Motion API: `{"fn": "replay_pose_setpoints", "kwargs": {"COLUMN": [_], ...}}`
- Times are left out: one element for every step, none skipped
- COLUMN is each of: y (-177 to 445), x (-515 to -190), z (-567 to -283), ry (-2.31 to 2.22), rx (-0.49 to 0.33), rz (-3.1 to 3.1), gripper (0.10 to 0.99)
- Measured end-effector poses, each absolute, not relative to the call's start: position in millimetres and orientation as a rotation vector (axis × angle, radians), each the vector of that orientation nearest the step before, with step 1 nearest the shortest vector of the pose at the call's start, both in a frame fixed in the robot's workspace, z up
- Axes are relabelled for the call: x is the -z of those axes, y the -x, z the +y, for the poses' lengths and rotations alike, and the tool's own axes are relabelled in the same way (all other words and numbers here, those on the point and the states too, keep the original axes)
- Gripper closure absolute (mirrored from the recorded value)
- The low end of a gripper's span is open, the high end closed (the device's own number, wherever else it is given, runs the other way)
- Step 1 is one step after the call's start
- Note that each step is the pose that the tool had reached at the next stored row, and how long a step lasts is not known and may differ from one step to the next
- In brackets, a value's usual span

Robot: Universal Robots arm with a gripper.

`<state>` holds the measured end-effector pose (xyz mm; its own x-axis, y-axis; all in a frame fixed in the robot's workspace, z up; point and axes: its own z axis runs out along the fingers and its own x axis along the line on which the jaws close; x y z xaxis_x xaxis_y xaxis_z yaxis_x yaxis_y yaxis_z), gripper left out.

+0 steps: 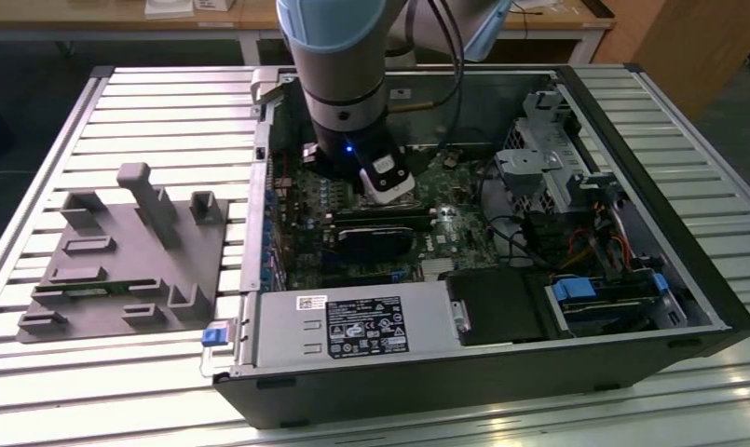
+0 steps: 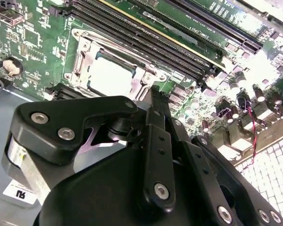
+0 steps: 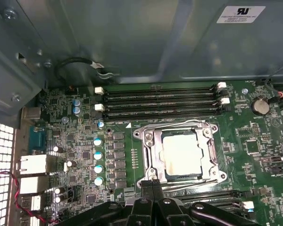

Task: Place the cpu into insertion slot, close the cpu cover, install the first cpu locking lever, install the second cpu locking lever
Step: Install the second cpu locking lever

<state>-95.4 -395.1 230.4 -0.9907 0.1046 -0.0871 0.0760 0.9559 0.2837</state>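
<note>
The cpu (image 3: 181,153) lies flat in the insertion slot (image 3: 216,175) on the green board, its pale metal face up. The silver cpu cover (image 3: 153,150) is folded down around it, framing the chip. A thin metal lever rod (image 3: 193,187) runs along the socket side nearest my fingers. My gripper (image 3: 151,184) is shut with nothing between its fingers, the tips right at the socket's edge. In the second wrist view the cpu (image 2: 108,77) shows beyond the black gripper (image 2: 153,94) linkage. In the exterior view the gripper (image 1: 391,191) reaches down into the open computer case.
Long black memory slots (image 3: 160,101) flank the socket. The grey case wall (image 3: 132,37) rises close behind. Red and black wires (image 3: 9,188) hang by the ports. A power supply (image 1: 349,326), a drive cage (image 1: 549,168) and a grey fixture plate (image 1: 126,251) surround the board.
</note>
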Motion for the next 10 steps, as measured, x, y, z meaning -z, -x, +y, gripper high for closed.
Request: {"fn": "replay_pose_setpoints", "kwargs": {"y": [95.4, 95.4, 95.4, 95.4, 95.4, 95.4, 95.2, 94.8, 94.2, 93.2], "x": [-230.4, -230.4, -230.4, -230.5, -230.5, -230.6, -230.6, -230.6, -230.6, -230.6], "z": [-395.1, -395.1, -395.1, -395.1, -395.1, -395.1, -395.1, -395.1, -395.0, -394.8], "ry": [-0.139, -0.139, -0.139, -0.139, -0.139, -0.139, -0.139, -0.139, -0.139, -0.139], "rx": [-0.430, -0.430, -0.430, -0.430, -0.430, -0.430, -0.430, -0.430, -0.430, -0.430], "rz": [3.006, 3.006, 3.006, 3.006, 3.007, 3.007, 3.007, 3.007, 3.007, 3.007], "gripper": [0.980, 0.980, 0.980, 0.980, 0.980, 0.980, 0.980, 0.980, 0.980, 0.980]}}
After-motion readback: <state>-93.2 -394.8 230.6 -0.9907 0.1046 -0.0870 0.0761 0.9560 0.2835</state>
